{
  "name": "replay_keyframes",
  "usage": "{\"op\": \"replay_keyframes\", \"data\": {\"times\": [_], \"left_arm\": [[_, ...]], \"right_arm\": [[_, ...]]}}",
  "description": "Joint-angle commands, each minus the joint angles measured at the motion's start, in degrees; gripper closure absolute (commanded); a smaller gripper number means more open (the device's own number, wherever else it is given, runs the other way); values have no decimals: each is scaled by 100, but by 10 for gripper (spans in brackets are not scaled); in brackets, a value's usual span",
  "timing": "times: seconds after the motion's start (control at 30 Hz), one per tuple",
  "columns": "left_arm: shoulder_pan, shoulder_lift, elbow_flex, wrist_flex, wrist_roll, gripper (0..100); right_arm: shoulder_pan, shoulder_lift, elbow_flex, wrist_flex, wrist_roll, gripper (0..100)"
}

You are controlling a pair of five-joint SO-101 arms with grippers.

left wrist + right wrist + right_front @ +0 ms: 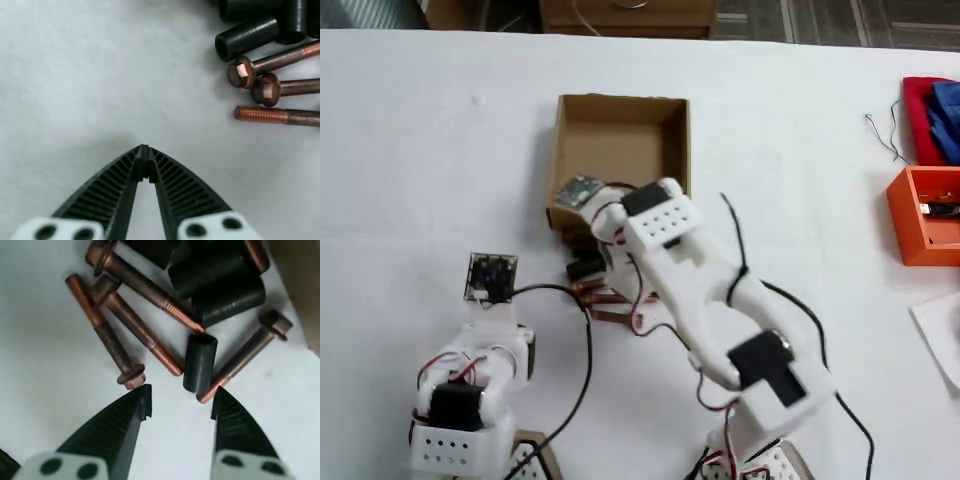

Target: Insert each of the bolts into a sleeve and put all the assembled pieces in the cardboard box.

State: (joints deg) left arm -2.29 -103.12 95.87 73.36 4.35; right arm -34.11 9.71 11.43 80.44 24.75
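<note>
Several copper bolts (137, 327) and black sleeves (225, 287) lie in a loose pile on the white table, just in front of the cardboard box (620, 105). My right gripper (181, 402) is open and hangs over the pile. One small sleeve (200, 362) lies just beyond the gap between its fingers, with a bolt (245, 355) beside it. My left gripper (144, 162) is shut with nothing in it, over bare table beside the pile. Three bolts (280, 87) and some sleeves (247, 37) lie off to its side. In the high view the right arm (670, 250) covers part of the pile (605, 300).
An orange box (925, 215) and a red and blue cloth (930, 120) sit at the right edge of the table. A white sheet (942, 335) lies below them. Black cables (582, 350) trail from both arms. The table's far left corner is bare.
</note>
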Motion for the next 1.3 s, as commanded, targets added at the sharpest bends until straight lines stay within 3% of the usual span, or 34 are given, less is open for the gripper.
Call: {"op": "replay_keyframes", "data": {"times": [0.0,0.43,0.7,1.27], "left_arm": [[70,-123,110,18,9,974],[70,-123,110,18,9,974],[70,-123,110,18,9,974],[70,-123,110,18,9,974]], "right_arm": [[-75,268,-475,-224,35,841],[303,734,-633,-242,62,840],[541,734,-598,-171,527,840],[488,505,1099,-1947,492,844]]}}
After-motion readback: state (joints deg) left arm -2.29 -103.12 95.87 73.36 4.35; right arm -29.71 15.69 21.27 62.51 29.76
